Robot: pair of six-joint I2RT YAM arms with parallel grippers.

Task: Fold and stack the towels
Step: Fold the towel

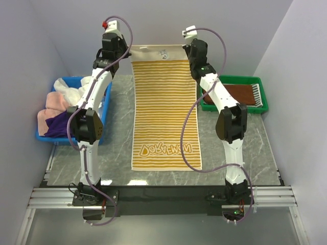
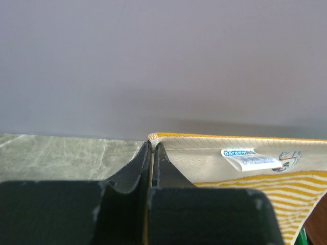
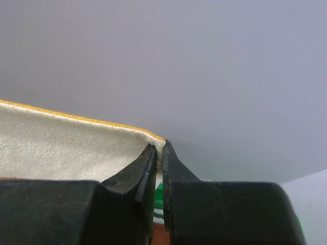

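A long yellow-white striped towel (image 1: 164,102) with yellow lettering near its front end lies spread lengthwise down the middle of the table. My left gripper (image 1: 129,49) is shut on its far left corner (image 2: 153,139), the cloth pinched between the fingertips. My right gripper (image 1: 188,47) is shut on the far right corner (image 3: 162,144). The far edge is stretched straight between the two grippers near the back wall. A small printed label (image 2: 248,157) shows on the towel's white far band.
A blue bin (image 1: 104,109) at the left holds several loose towels, white, pink and purple. A green tray (image 1: 258,81) at the right holds a folded brown towel (image 1: 239,94) over a striped one. The grey wall stands just behind the grippers.
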